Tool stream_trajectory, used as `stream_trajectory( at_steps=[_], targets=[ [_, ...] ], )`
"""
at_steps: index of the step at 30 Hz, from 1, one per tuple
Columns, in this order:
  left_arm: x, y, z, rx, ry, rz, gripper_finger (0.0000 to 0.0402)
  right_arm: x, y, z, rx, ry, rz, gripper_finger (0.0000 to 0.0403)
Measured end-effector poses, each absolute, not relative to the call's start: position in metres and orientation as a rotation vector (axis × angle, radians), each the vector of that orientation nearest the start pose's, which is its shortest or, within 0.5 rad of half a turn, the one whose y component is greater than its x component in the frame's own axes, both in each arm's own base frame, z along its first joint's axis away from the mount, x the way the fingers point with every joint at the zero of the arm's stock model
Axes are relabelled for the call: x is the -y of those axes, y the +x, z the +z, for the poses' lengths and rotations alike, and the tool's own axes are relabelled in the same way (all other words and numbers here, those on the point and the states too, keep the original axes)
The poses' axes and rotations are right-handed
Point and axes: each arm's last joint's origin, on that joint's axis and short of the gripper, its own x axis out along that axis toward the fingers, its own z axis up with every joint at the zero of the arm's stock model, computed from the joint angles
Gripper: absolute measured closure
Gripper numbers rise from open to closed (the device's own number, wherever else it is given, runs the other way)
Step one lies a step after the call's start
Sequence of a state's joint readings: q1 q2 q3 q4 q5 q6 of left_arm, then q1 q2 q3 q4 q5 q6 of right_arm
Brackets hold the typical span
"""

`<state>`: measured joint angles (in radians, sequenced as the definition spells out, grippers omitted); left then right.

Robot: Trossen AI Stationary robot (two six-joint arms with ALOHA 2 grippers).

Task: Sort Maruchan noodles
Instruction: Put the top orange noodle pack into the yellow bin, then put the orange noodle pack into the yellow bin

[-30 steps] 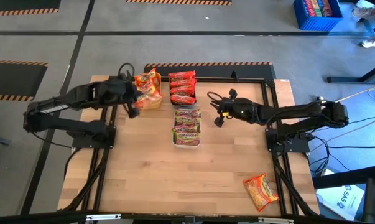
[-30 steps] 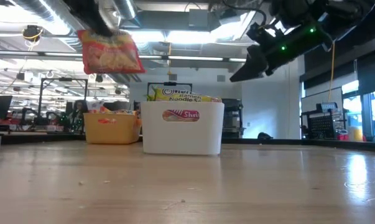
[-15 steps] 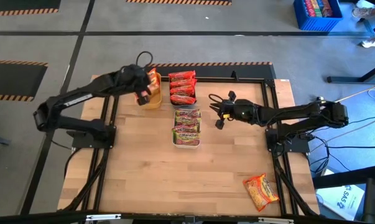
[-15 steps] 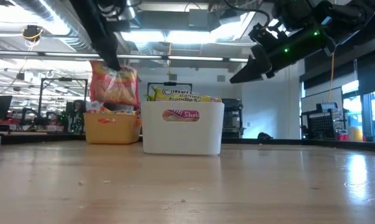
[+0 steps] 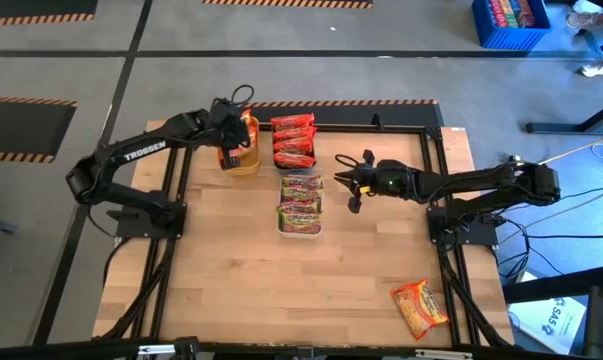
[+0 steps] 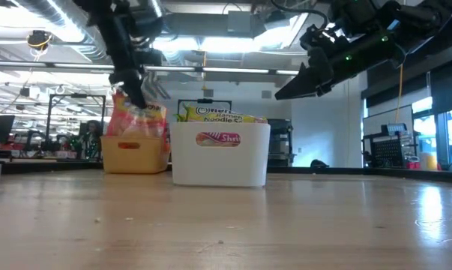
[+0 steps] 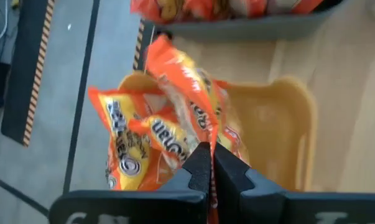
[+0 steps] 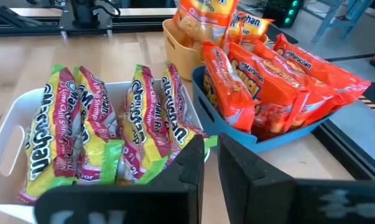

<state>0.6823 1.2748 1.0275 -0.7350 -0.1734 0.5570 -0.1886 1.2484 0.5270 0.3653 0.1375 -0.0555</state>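
While your left gripper (image 7: pixel 210 163) pinches an orange Maruchan packet (image 7: pixel 186 81) over the yellow tray (image 7: pixel 280 130), "TROSSEN" shows along its arm (image 5: pixel 146 153). Your right gripper (image 8: pixel 211 154) hovers, jaws nearly closed and empty, beside the white tray (image 8: pixel 10 140) of green-pink "Maruchan" packets (image 8: pixel 94 134).

From overhead, the left gripper (image 5: pixel 228 157) covers most of the yellow tray (image 5: pixel 243 165) at upper centre, so the packets inside cannot be counted. The left wrist view cuts off the red packets (image 7: pixel 231 7) along its top edge. In the low view, the white tray (image 6: pixel 220 154) hides most of its green-pink packets (image 6: pixel 218 115); background shelving is too blurred to read.
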Motion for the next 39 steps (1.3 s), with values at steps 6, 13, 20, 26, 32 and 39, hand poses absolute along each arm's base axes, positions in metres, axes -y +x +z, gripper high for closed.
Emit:
stream_trajectory(
  at_steps=[6,13,20,26,32,39],
  targets=[
    [-0.169,0.182,0.253,-1.168,0.222,0.511,0.0401,0.051,0.245,0.203,-0.367,-0.045,-0.313,0.037],
    [-0.166,0.179,0.229,-1.14,0.191,0.463,0.0401,0.051,0.245,0.203,-0.367,-0.043,-0.313,0.037],
    [-0.167,0.18,0.226,-1.11,0.158,0.509,0.036,0.051,0.247,0.2,-0.382,-0.042,-0.306,0.037],
    [-0.166,0.181,0.228,-1.084,0.111,0.547,0.0296,0.051,0.251,0.191,-0.414,-0.031,-0.26,0.037],
    [-0.151,0.19,0.257,-0.961,0.101,0.56,0.0275,0.051,0.251,0.195,-0.429,-0.034,-0.26,0.037],
    [-0.104,0.199,0.283,-0.793,0.093,0.458,0.0284,0.021,0.255,0.217,-0.605,-0.071,-0.212,0.037]
  ],
)
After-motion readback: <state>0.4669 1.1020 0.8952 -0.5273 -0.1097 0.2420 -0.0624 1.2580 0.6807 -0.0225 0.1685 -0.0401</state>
